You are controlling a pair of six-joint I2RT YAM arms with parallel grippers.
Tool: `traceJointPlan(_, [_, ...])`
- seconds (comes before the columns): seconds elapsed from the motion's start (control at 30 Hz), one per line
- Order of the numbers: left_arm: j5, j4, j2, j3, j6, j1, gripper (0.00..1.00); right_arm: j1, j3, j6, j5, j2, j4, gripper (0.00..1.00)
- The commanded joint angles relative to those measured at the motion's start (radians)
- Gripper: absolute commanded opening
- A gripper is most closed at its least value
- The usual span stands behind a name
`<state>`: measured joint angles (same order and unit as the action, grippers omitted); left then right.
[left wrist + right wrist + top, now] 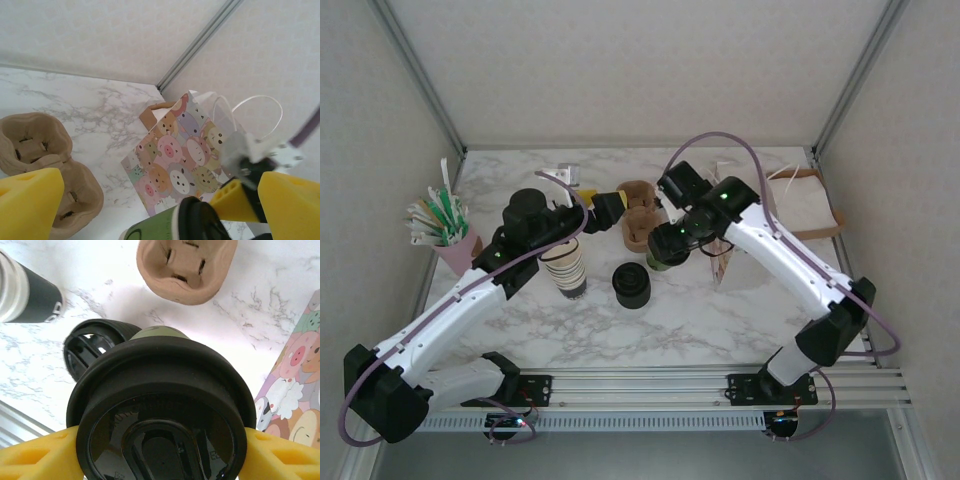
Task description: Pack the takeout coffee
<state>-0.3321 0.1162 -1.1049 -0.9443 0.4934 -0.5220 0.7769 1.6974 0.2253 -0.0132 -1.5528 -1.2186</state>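
The right gripper [160, 456] has the cup [160, 405]. Its yellow fingers sit on either side just under the black lid, spread about as wide as the cup and closed against it. The wrist camera looks almost straight down onto the lid. So the cup's long axis runs along the gripper's own reach, lid toward the wrist and olive wall pointing away. I can't tell whether its base is on the table or off it, because the lid hides everything beneath.

In the top view the cup is at the centre of the frame, a little right of the middle, tucked under the right wrist. What matters next is what sits either side of it. The cartoon-animal bag [182, 160] stands just beside the cup toward the right of the frame, upright with its cord handles up. The pulp carrier [640, 225] lies just above the cup in the frame, slightly to the left, with its wells facing up. The lid stack [631, 285] is close on the lower left and is best kept clear of.

The left gripper [613, 207] is wide open and holds nothing. It hovers at the carrier's left edge, so it is the nearer arm to the carrier, though the right arm holds the load.

My guess is that either destination is a short carry. The bag would need the cup raised above its rim and then moved right. The carrier would need a small shift toward the top of the frame and then a straight drop into a well.
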Motion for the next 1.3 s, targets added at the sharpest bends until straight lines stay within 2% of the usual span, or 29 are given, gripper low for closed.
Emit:
traceJointPlan(0.0, [0.019, 0.025, 0.016, -0.044, 0.001, -0.007, 1.00, 0.008, 0.054, 0.017, 0.030, 0.063, -0.031, 0.71])
traceJointPlan(0.17, [-0.015, 0.019, -0.016, -0.089, 0.006, -0.007, 1.00, 0.007, 0.105, 0.025, 0.015, 0.130, -0.052, 0.71])
traceJointPlan(0.33, [-0.096, 0.033, -0.074, -0.148, 0.040, -0.007, 1.00, 0.005, 0.146, 0.036, -0.022, 0.200, -0.068, 0.70])
traceJointPlan(0.73, [-0.271, 0.124, -0.250, -0.282, 0.127, -0.013, 0.96, -0.004, 0.236, 0.058, -0.192, 0.325, -0.127, 0.69])
traceJointPlan(1.07, [-0.318, 0.075, -0.432, -0.460, 0.093, -0.108, 0.90, -0.016, 0.310, 0.092, -0.362, 0.363, -0.197, 0.68])
traceJointPlan(1.27, [-0.342, 0.037, -0.546, -0.553, 0.088, -0.143, 0.81, -0.025, 0.383, 0.118, -0.450, 0.309, -0.287, 0.68])
